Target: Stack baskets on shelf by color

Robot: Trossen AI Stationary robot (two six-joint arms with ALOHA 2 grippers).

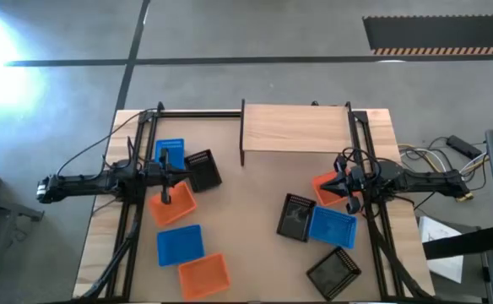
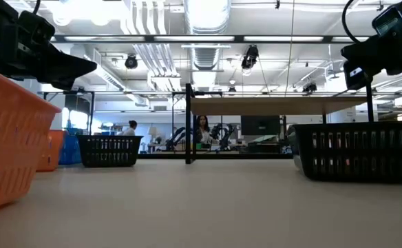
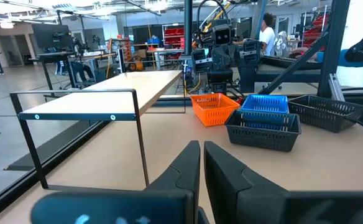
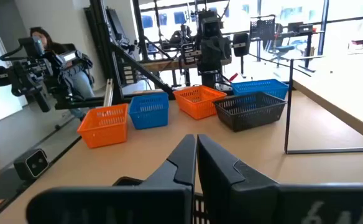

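Baskets (image 1: pixel 173 205) lie under the closed left claw (image 1: pixel 165 199); right claw (image 1: pixel 353 205) closed too.

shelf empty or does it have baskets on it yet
Empty: the shelf shows bare wood from above, and every basket in view sits on the table.

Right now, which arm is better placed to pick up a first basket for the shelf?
Right, slightly: its gripper hovers over an orange basket just below the shelf.

Overhead straight-down view, table-level view across the table (image 2: pixel 208 207), two facing wrist views, all sharing the shelf (image 1: pixel 295 129).
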